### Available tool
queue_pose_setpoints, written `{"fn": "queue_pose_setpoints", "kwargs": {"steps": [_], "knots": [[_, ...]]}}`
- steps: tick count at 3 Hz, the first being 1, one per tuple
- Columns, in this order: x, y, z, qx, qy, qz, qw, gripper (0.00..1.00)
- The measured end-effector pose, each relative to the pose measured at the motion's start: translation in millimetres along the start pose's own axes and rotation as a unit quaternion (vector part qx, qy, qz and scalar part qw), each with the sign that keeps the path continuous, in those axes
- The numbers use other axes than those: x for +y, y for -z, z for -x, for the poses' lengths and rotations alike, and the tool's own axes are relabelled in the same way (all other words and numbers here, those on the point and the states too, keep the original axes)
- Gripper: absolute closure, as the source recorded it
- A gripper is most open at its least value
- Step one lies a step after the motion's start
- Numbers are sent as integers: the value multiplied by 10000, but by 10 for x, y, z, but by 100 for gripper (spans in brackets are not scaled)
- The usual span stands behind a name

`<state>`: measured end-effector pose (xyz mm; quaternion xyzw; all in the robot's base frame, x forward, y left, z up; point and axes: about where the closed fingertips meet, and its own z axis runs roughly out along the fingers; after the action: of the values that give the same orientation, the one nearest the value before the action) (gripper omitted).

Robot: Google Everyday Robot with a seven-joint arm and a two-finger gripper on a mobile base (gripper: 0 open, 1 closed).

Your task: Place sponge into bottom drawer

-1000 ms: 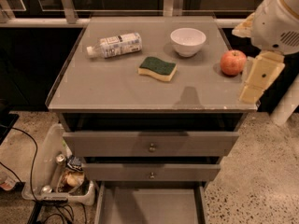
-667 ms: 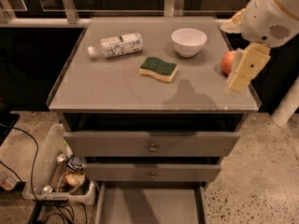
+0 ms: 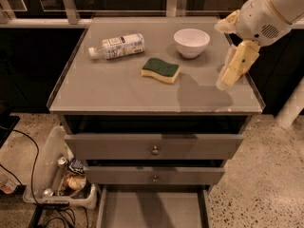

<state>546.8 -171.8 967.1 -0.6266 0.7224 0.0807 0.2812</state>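
Sponge (image 3: pixel 160 69) lies flat on table (image 3: pixel 118 96), roughly mid-top, green side up, yellow foam showing along its front edge; nothing touching it. Bottle (image 3: pixel 116 45) on its side to the back-left of sponge, cap end pointing left, white label up. White bowl (image 3: pixel 191 42) upright to the back-right of sponge, near but apart from it. Tool (image 3: pixel 223 82) hangs over the right part of the table, tilted w/ tip pointing down and left, well to the right of sponge and in front-right of bowl; its shadow falls on the table just beside it, toward sponge. Tool is spread wide; no object visible in it. White arm (image 3: pixel 268 13) comes in from upper right corner. Below table top: top drawer (image 3: pixel 118 147) and middle drawer (image 3: pixel 118 175), each w/ a small centre knob, both pulled out only slightly. Bottom drawer (image 3: pixel 152 208) pulled out further than those two, grey floor showing. On the speckled floor (image 3: pixel 266 189) left of the cabinet: clear bin (image 3: pixel 47 160) w/ cans and odds inside, cable (image 3: pixel 28 165) beside it.
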Motion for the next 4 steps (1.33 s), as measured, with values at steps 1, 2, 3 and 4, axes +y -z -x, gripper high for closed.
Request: {"fn": "queue_pose_setpoints", "kwargs": {"steps": [1,2,3,4], "knots": [[-48,-49,30,-59,-26,-130,9999,0],[-238,-350,121,-394,-148,-244,9988,0],[-467,-703,249,-916,-469,-104,9946,0],[-579,-987,350,-1366,-798,193,9872,0]]}}
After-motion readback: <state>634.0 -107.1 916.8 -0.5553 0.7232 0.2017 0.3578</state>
